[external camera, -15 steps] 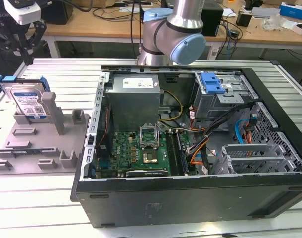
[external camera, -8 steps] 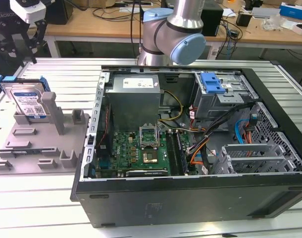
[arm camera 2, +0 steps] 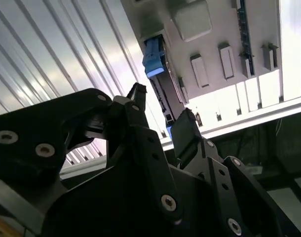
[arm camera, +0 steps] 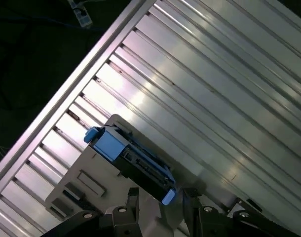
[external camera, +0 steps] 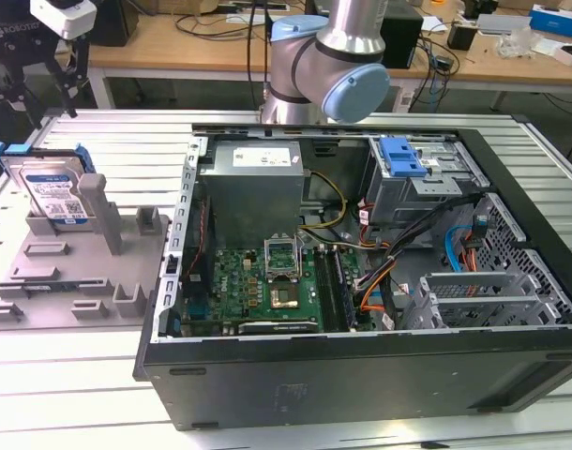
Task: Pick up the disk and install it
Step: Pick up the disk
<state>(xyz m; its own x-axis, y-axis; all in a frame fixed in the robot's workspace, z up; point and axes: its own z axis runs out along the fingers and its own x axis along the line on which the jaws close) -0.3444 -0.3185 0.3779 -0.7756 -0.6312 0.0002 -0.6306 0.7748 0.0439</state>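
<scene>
We find the disk (external camera: 50, 187) standing on edge in the grey fixture (external camera: 75, 277) at the exterior view's left. The gripper (external camera: 44, 94) hangs above it, fingers spread, grasping nothing, clear of the disk.

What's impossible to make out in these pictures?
1. Lower edge of the disk, exterior view: hidden behind the grey holder.
2. Label of the disk, both wrist views: it is seen edge-on.
3. Upper part of the arm, exterior view: cut off by the top edge.
</scene>
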